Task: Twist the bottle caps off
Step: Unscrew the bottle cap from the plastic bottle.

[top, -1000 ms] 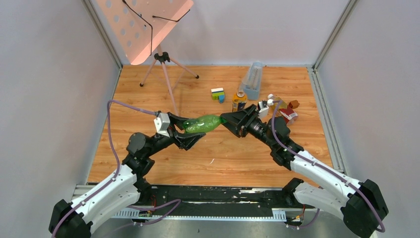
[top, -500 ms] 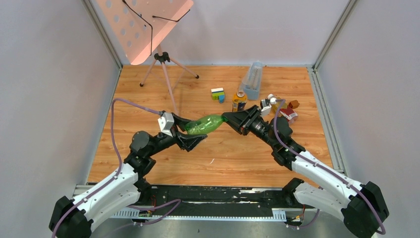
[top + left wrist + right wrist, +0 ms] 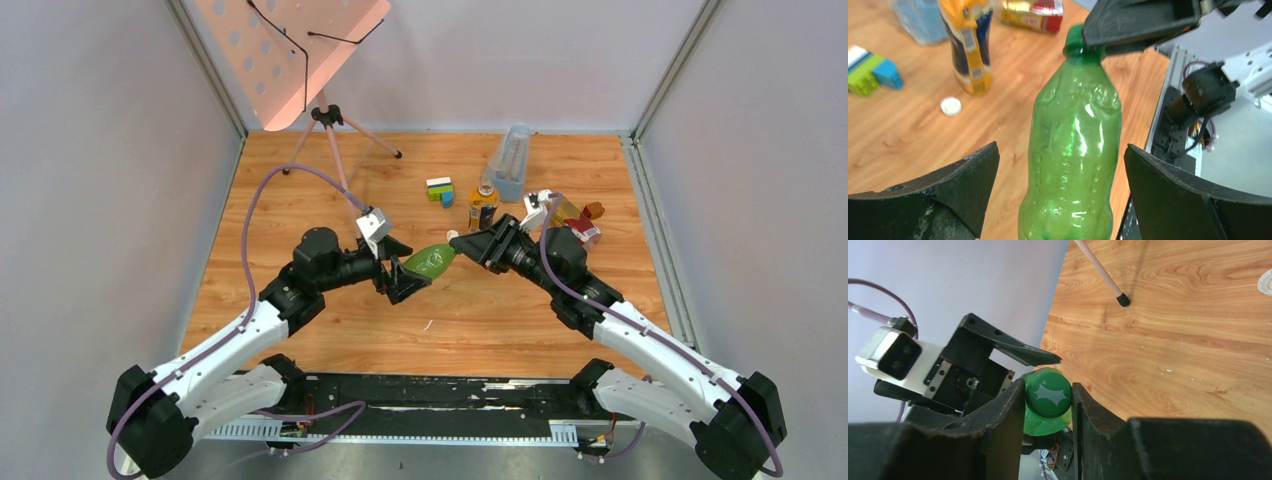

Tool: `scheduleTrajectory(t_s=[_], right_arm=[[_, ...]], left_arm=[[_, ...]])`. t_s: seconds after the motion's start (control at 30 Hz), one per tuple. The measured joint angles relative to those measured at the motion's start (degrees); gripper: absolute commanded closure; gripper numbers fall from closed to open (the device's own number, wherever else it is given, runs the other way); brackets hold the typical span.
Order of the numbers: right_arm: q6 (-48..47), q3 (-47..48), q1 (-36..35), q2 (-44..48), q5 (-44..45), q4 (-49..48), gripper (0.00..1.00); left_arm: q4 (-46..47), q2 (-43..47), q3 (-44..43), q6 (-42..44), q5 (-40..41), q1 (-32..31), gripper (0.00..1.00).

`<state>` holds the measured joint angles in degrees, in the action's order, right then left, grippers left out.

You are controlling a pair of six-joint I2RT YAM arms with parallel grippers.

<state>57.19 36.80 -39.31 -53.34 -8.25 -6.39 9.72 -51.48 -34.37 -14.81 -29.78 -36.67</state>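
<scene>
The green bottle (image 3: 1073,150) hangs above the table between the two arms, and its base is hidden. My left gripper (image 3: 1060,150) stands open around the bottle's body, with a gap between each finger and the plastic. The right gripper (image 3: 1048,385) is shut on the bottle's green cap (image 3: 1049,394). From above, the left gripper (image 3: 403,270) and the right gripper (image 3: 460,244) meet at the green bottle (image 3: 432,262). A loose white cap (image 3: 951,106) lies on the wood. An amber bottle with a yellow label (image 3: 483,203) stands upright. An amber bottle with a red label (image 3: 575,228) lies on its side.
A tall clear bluish container (image 3: 510,160) stands at the back. Multicoloured toy bricks (image 3: 440,190) sit left of the yellow-label bottle. A tripod stand (image 3: 330,125) carrying a pink perforated board (image 3: 290,50) occupies the back left. Grey walls enclose the wooden table (image 3: 300,220).
The left gripper opened wide and let go of the green bottle while its arm shifted right. The right gripper closed on the green cap. The bottle moved right.
</scene>
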Motion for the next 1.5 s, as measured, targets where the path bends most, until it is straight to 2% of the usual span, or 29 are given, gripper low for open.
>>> scheduleTrajectory(t_s=[0.17, 0.33, 0.43, 0.5, 0.77, 0.83, 0.97, 1.03, 1.1, 1.5], right_arm=[[-0.9, 0.0, 0.0, 0.02, -0.92, 0.39, 1.0], [-2.34, 0.0, 0.26, 0.02, -1.51, 0.39, 1.0], [-2.91, 0.0, 0.59, 0.0, -1.55, 0.37, 1.0], [-3.06, 0.0, 0.68, 0.0, -1.81, 0.22, 1.0], [-3.06, -0.72, 0.98, -0.13, -2.49, -0.52, 0.97], [-2.99, -1.31, 0.98, -0.13, -2.58, -0.92, 0.9], [-3.3, -1.97, 0.98, -0.13, -2.89, -0.79, 0.59], [-4.11, -1.97, 1.01, -0.11, -3.08, -0.15, 0.44], [-5.44, -1.99, 1.22, 0.0, -4.33, 1.38, 0.36], [-15.5, -1.97, 13.29, 4.76, -22.97, 13.27, 0.36]], left_arm=[[-1.92, -4.15, 0.0, 1.2, -0.13, -2.4, 0.05], [-2.51, -7.08, -0.81, 2.01, -1.55, -2.82, 0.19], [-2.97, -8.24, -1.51, 2.19, -1.7, -2.84, 0.25], [-3.23, -8.37, -1.7, 2.21, -1.66, -2.89, 0.31], [-3.96, -8.39, -1.7, 2.67, -1.55, -3.04, 0.77], [-4.46, -8.48, -1.7, 2.8, -1.4, -3.04, 0.83], [-5.46, -9.03, -1.73, 3.56, -1.49, -3.15, 1.0], [-6.47, -9.49, -2.1, 4.42, -1.66, -3.23, 1.0], [-8.59, -10.16, -3.28, 5.77, -1.4, -3.41, 1.0], [-23.96, -11.76, -10.05, 20.22, 1.01, -6.25, 1.0]])
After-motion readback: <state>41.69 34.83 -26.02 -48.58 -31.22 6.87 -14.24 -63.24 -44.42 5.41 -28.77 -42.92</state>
